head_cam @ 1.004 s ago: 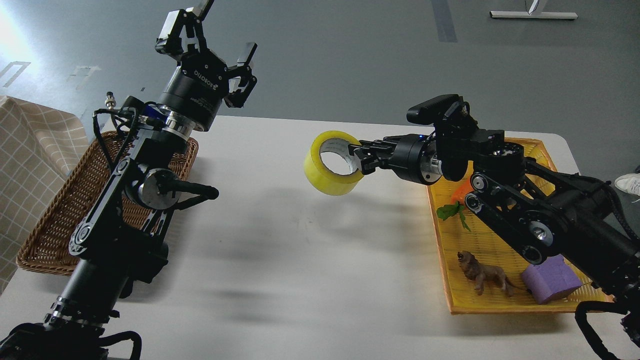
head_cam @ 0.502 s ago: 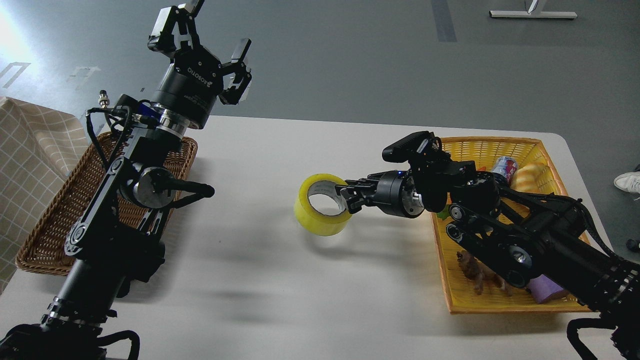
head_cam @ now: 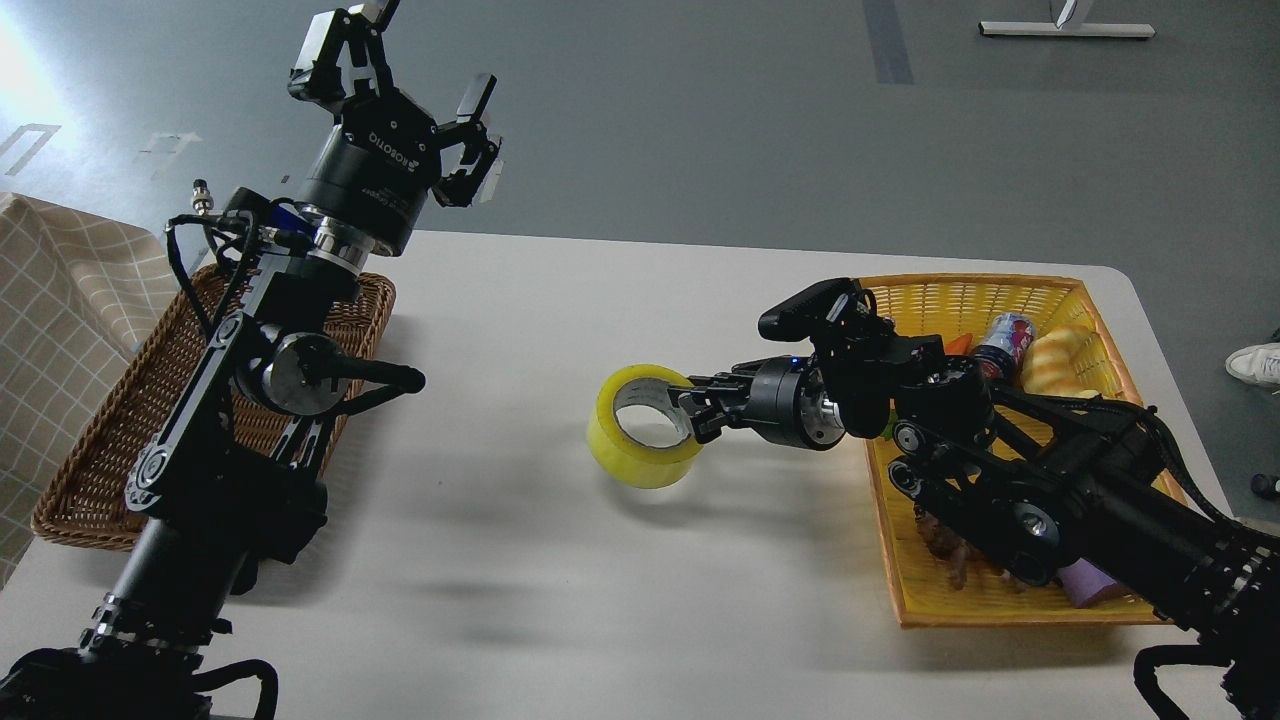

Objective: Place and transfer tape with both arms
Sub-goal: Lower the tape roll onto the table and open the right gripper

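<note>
Tape (head_cam: pixel 643 427): wide roll of translucent yellow film on a grey-white inner core, ring-shaped, tilted with its opening facing up and toward the viewer. It sits at the middle of the white table (head_cam: pixel 560 560), its lower edge at or just above the surface; contact cannot be told.

Right gripper (head_cam: pixel 692 411): black, two-fingered, closed on the tape's right wall, one finger inside the core and one outside. Its arm reaches in from the yellow basket (head_cam: pixel 985 606) side.

Left gripper (head_cam: pixel 420 75): black, marked "ROBOTIQ", raised well above and left of the tape, fingers spread wide, holding nothing.

Yellow basket: rectangular plastic weave, right of the tape, near the table's right edge. Contents partly hidden by the right arm: a drink can (head_cam: pixel 1005 335), a yellowish bread-shaped toy (head_cam: pixel 1062 358), a brown animal figure (head_cam: pixel 950 550), a purple block (head_cam: pixel 1085 580).

Brown wicker basket (head_cam: pixel 90 470): rectangular woven tray, left of the tape, behind the left arm. A checked beige cloth (head_cam: pixel 60 300) lies further left.

Open room: bare matte tabletop all round the tape, broadest between it and the wicker basket and toward the near edge.

Change: half a second ago the tape hung slightly higher; a full second ago it was held well above the table. The right arm has come down with it. The left gripper has shifted slightly up and left.
</note>
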You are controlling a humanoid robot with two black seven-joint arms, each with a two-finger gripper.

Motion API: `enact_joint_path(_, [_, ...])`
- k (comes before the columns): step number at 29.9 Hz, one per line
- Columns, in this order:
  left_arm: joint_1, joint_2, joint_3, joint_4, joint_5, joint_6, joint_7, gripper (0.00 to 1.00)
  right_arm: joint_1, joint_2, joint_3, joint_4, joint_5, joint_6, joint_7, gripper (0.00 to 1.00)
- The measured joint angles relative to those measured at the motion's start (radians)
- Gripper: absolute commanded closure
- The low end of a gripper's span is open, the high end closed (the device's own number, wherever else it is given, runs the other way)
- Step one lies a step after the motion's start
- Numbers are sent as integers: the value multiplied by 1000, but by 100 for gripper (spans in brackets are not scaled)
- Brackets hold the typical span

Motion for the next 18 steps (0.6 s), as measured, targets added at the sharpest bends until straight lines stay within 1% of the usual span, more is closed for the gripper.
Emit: enact_joint_path(18, [0, 6, -11, 1, -2, -1, 0, 1, -20, -6, -27, -1, -27, 0, 2, 87])
